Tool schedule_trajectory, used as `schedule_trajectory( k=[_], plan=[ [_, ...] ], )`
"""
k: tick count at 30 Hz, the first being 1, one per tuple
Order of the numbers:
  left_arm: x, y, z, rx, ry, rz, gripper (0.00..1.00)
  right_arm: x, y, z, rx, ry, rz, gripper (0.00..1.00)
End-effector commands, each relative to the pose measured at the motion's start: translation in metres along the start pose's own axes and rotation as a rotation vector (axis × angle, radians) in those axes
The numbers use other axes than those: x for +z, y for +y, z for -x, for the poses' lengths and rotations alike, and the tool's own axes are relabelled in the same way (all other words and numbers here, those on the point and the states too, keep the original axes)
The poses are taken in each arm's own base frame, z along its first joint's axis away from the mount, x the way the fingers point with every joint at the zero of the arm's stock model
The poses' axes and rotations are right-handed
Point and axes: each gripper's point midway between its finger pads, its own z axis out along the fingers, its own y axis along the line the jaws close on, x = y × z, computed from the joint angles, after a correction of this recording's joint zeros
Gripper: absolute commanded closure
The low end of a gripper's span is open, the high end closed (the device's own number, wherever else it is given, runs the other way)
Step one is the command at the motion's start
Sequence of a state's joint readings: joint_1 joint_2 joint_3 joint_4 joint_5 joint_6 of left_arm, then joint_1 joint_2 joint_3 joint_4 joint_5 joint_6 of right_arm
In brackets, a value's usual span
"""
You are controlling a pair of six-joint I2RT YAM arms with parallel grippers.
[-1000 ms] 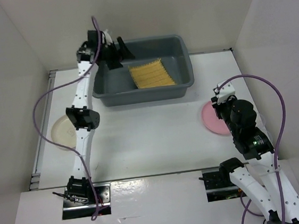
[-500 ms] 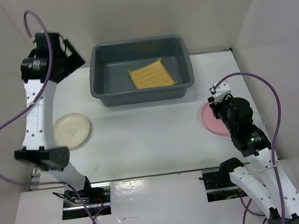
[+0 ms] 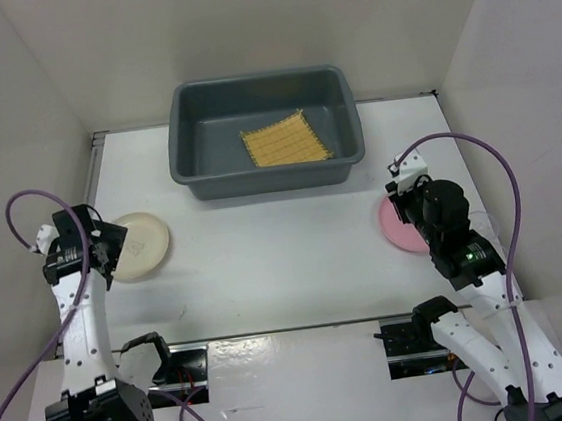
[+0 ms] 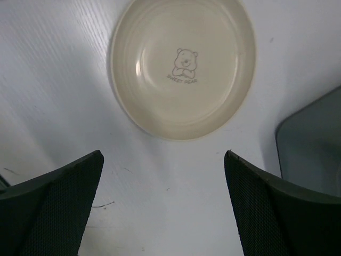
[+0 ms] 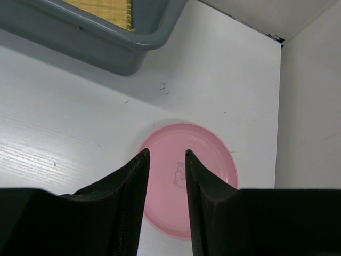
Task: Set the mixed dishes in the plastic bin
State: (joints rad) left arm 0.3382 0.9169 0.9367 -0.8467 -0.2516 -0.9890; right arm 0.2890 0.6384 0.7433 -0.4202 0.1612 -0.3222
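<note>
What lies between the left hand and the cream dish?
Nothing: in the left wrist view only bare table separates the open left hand from the cream dish.

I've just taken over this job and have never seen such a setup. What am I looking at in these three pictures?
Two white robot arms are bolted at the table's near edge, each ending in a two-finger pincer. The overhead picture looks down from above and behind them. The other two come from cameras on the wrists, so the dark shapes at the bottom are each pincer's own fingers. The left pincer is wide open, near the edge of the cream dish. The right pincer is open only narrowly, over the pink plate. Neither holds anything. The yellow mat already lies in the grey bin; both dishes sit on the white table.
</note>
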Motion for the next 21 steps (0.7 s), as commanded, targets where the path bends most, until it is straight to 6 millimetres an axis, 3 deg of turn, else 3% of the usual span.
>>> schedule_trajectory(
  k=[1,5,11,17,21],
  plan=[
    [0.028,-0.006,-0.016,-0.119,0.040,-0.023,0.00,0.004,0.005,0.004,-0.004,-0.013,0.019,0.61],
    [0.048,0.005,-0.032,-0.186,0.078,0.037,0.00,0.004,0.005,0.004,-0.004,-0.013,0.019,0.61],
    [0.077,0.010,-0.040,-0.270,0.095,0.109,0.00,0.004,0.006,0.004,-0.013,-0.016,0.028,0.61],
    [0.105,0.038,-0.082,-0.308,0.223,0.269,0.00,0.002,0.005,0.006,-0.011,-0.025,0.025,0.61],
    [0.116,0.045,-0.089,-0.302,0.297,0.351,0.00,0.002,0.005,0.006,-0.011,-0.025,0.025,0.60]
  ],
)
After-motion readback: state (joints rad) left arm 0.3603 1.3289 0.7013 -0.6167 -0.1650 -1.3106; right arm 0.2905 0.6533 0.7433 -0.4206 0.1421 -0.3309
